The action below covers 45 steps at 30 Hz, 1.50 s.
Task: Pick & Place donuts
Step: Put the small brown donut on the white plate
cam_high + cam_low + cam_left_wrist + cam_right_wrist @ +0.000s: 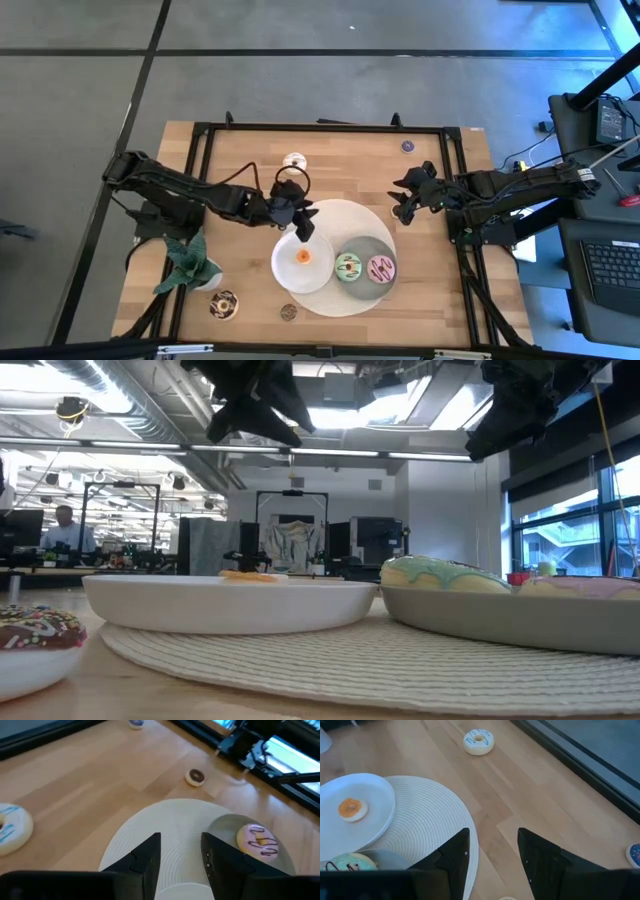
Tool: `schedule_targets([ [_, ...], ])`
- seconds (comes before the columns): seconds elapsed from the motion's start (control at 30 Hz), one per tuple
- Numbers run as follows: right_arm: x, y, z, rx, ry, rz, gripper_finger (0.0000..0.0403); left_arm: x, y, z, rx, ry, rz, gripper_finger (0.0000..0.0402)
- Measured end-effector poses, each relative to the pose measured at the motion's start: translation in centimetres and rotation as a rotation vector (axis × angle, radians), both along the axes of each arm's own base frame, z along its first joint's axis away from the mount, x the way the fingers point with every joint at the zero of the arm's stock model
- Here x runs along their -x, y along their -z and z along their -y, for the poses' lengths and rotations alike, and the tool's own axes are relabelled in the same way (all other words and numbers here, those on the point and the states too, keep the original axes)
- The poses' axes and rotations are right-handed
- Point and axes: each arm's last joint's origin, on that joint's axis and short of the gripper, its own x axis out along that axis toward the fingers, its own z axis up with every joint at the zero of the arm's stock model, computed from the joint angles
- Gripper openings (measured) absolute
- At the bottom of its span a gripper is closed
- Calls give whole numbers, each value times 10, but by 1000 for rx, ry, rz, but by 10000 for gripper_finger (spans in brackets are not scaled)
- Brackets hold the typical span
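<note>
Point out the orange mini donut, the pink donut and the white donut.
Orange mini (303, 256), high view, on its ring, on the white plate.
Pink donut (256, 839), left wrist view, on its icing, on the grey plate.
White donut (479, 741), right wrist view, on its ring, on the bare table.

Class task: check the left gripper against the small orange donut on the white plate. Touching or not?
Apart. The high view shows the left gripper at the white plate's far rim, bare plate between it and the orange donut; the left wrist view shows nothing between the open fingers.
</note>
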Motion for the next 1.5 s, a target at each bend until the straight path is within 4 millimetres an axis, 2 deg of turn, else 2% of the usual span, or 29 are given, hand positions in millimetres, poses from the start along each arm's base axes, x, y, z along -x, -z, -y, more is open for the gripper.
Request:
schedule_targets([
  [0.23,0,0,0,-1,0,6,168,-1,-2,1,-65,75,-15,189],
  [0.4,0,0,0,-1,0,6,168,-1,0,5,-87,272,-71,228],
  [0.77,0,-1,0,11,17,9,168,2,4,21,-5,687,-120,235],
  [0.87,0,-1,1,27,36,13,168,6,5,34,12,751,-127,234],
  [1.0,0,-1,2,45,62,18,168,13,2,61,-3,833,-98,227],
  [1.13,0,-1,2,12,90,39,168,25,3,90,-118,900,-106,224],
  [1.3,0,-1,2,-11,111,53,168,39,18,122,-294,909,-189,223],
  [1.5,-3,1,2,-43,142,59,168,41,42,148,-239,869,-224,222],
])
